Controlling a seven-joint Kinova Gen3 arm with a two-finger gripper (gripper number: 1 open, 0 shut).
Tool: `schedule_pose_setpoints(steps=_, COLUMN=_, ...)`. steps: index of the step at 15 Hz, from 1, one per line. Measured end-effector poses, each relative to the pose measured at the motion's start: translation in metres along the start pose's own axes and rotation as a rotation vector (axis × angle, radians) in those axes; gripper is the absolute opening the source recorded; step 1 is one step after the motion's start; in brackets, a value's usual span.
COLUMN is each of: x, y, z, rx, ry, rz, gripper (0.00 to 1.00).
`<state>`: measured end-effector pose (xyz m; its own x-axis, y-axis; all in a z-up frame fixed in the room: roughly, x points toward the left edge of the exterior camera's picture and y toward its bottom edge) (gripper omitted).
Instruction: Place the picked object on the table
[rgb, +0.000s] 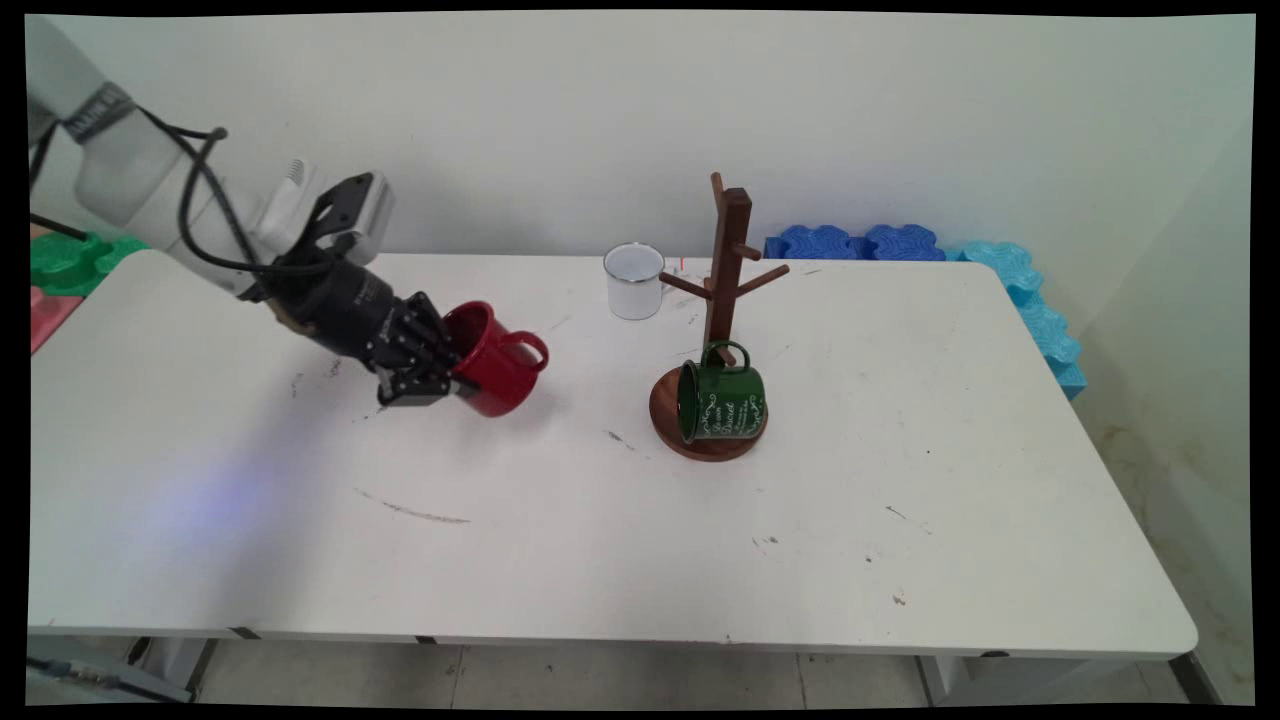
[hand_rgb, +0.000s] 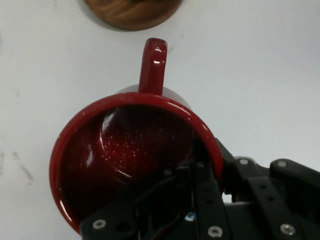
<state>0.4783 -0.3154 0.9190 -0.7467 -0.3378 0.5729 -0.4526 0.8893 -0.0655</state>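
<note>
At left of centre in the main view the gripper (rgb: 452, 372) is clamped on the rim of a red mug (rgb: 497, 360), one finger inside and one outside, the mug tilted with its handle toward the right. Right of it a green mug (rgb: 722, 402) hangs from a low peg of a wooden rack (rgb: 722, 290); a white mug (rgb: 634, 282) stands behind

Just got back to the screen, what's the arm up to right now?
The gripper is shut on the rim of a red mug, one finger inside it, holding it tilted, handle pointing toward the wooden mug tree. A green mug hangs by its handle from a low peg of the tree. A white mug stands upright behind, on the table.
</note>
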Motion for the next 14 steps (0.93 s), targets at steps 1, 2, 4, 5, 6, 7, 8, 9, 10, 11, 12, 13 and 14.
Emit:
schedule_pose_setpoints(steps=1, x=0.001, y=-0.004, z=0.004, rx=0.013, ry=-0.006, rz=0.016, gripper=0.00)
schedule_pose_setpoints(steps=2, x=0.001, y=-0.009, z=0.009, rx=0.028, ry=-0.014, rz=0.031, gripper=0.00)
schedule_pose_setpoints(steps=4, x=0.002, y=-0.016, z=0.019, rx=0.054, ry=-0.030, rz=0.057, gripper=0.00)
schedule_pose_setpoints(steps=5, x=0.002, y=-0.018, z=0.022, rx=0.061, ry=-0.035, rz=0.064, gripper=0.00)
schedule_pose_setpoints(steps=6, x=0.003, y=-0.021, z=0.027, rx=0.072, ry=-0.043, rz=0.072, gripper=0.00)
schedule_pose_setpoints(steps=7, x=0.004, y=-0.025, z=0.032, rx=0.085, ry=-0.052, rz=0.081, gripper=0.00)
schedule_pose_setpoints(steps=8, x=0.005, y=-0.028, z=0.038, rx=0.096, ry=-0.060, rz=0.088, gripper=0.00)
schedule_pose_setpoints(steps=9, x=0.005, y=-0.031, z=0.043, rx=0.105, ry=-0.067, rz=0.095, gripper=0.00)
schedule_pose_setpoints(steps=10, x=0.007, y=-0.034, z=0.048, rx=0.116, ry=-0.073, rz=0.102, gripper=0.00)
schedule_pose_setpoints(steps=11, x=0.008, y=-0.037, z=0.054, rx=0.125, ry=-0.079, rz=0.108, gripper=0.00)
schedule_pose_setpoints(steps=12, x=0.010, y=-0.040, z=0.058, rx=0.132, ry=-0.086, rz=0.111, gripper=0.00)
schedule_pose_setpoints(steps=13, x=0.011, y=-0.042, z=0.063, rx=0.141, ry=-0.092, rz=0.113, gripper=0.00)
schedule_pose_setpoints(steps=14, x=0.012, y=-0.044, z=0.068, rx=0.146, ry=-0.099, rz=0.114, gripper=0.00)
